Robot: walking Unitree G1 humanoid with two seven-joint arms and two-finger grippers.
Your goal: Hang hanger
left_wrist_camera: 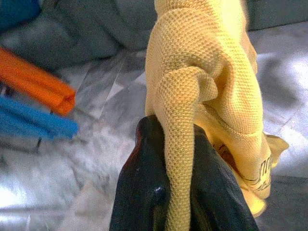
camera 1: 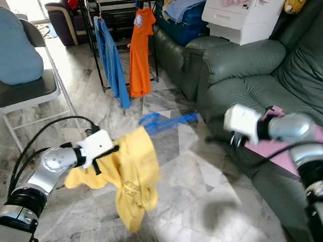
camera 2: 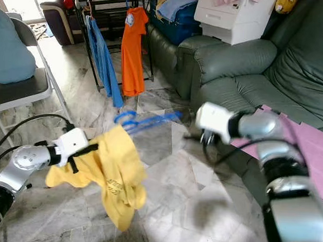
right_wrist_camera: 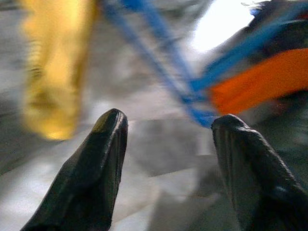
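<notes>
A yellow shirt (camera 1: 131, 176) hangs from my left gripper beside a blue hanger (camera 1: 167, 121), whose hook end sticks out to the right, blurred. My left gripper (camera 1: 102, 158) is low on the left, shut on a fold of the yellow shirt (left_wrist_camera: 202, 72). My right gripper (camera 1: 236, 140) hovers to the right of the hanger, apart from it, in front of the sofa. In the right wrist view its fingers (right_wrist_camera: 96, 159) stand open around nothing, with the blurred blue hanger (right_wrist_camera: 159, 48) beyond. At the back stands a dark clothes rack (camera 1: 88, 19) carrying a blue shirt (camera 1: 110, 58) and an orange shirt (camera 1: 141, 49).
A folding chair (camera 1: 27, 92) with a blue cushion stands at the left. A green leather sofa (camera 1: 245, 76) runs along the right, with a white box (camera 1: 243, 17) on its arm and a pink cloth (camera 1: 281, 154) on the seat. Marble floor lies between.
</notes>
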